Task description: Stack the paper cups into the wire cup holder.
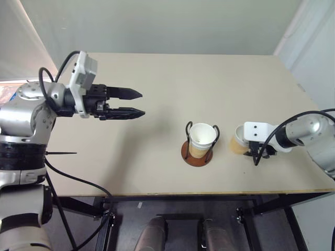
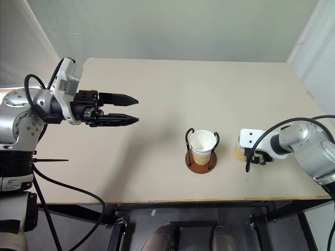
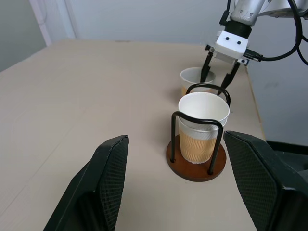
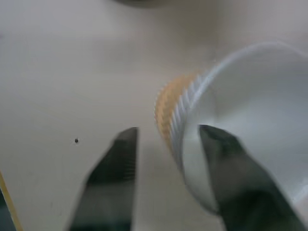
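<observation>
While the right pincer straddled the rim of a loose paper cup, one finger inside, one outside, not yet clamped, the wire cup holder stood just left on the bench, one cup already seated; left pincer wide, empty, well apart

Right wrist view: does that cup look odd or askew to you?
Yes. The loose paper cup looks tilted there; the right hand straddles its rim, one finger inside, one outside. The cup in the wire cup holder stands upright. Nothing spilled.
</observation>
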